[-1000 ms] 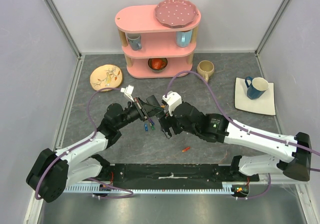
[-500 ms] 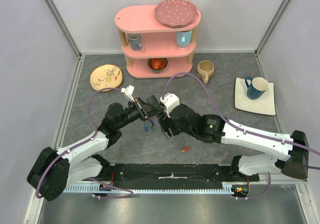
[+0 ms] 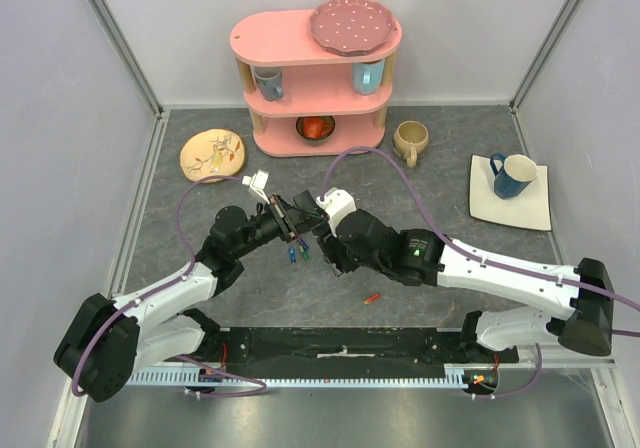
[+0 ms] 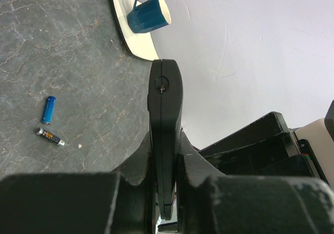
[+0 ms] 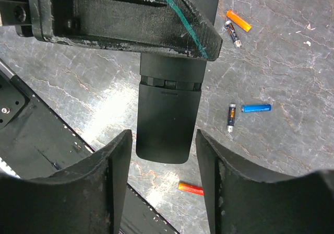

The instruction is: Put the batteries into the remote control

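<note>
Remote control (image 4: pixel 166 119): you have a slim black plastic bar with rounded corners. The left wrist view shows it edge-on, with a small round dimple near its free end. The right wrist view shows a broad, plain matte face crossed by a seam with a row of small notches.
Its place: clamped in your left end effector (image 4: pixel 166 158) and held above the grey marbled counter (image 5: pixel 292 61).
Left end effector: closed tight on the remote control, one finger pressed to each broad face.
Right end effector (image 5: pixel 163 142): jaws apart, with a finger on either side of the remote control's free end. You cannot tell whether either finger touches it.
Batteries (image 4: pixel 48 109): tiny cylinders lying loose on the counter.
Blue battery (image 5: pixel 256 108): lies beside the remote control's free end, just beside a black-and-orange battery (image 5: pixel 230 116).
Orange battery (image 5: pixel 240 21): lies beside the remote control's gripped end, next to a dark battery (image 5: pixel 233 33).
Red battery (image 5: pixel 190 188): lies alone, just past the remote control's free end.
</note>
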